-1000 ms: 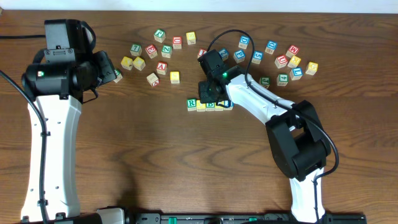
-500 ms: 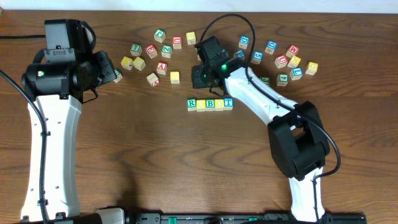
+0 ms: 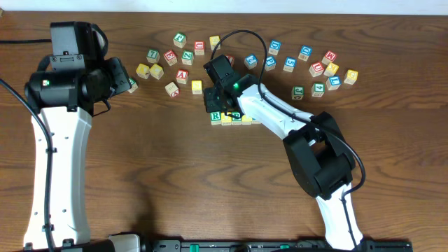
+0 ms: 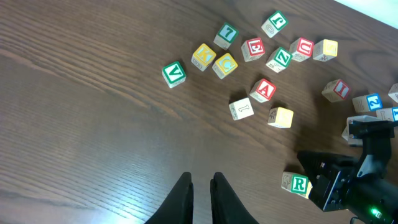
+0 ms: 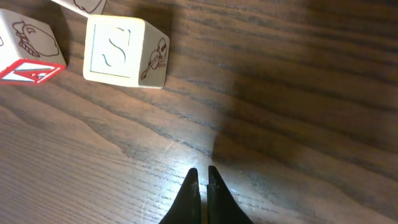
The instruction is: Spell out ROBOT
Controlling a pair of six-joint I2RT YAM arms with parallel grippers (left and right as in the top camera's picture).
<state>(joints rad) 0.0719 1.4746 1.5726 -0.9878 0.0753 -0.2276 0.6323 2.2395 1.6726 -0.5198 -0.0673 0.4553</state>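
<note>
Overhead: ROBOT row mid-table, long axis left-right across picture. R cube at left end, letter upright; other cubes part-hidden under right arm. Right gripper just beside R cube.

Left wrist: left gripper over bare wood, jaws nearly together, empty; R cube lower right.

Right wrist: jaws pressed together, empty; S cube upper left.

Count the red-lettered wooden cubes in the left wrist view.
4: the E cube and U cube in the top cluster, the A cube below them, a fourth cube farther right. The black right arm may hide more.
</note>
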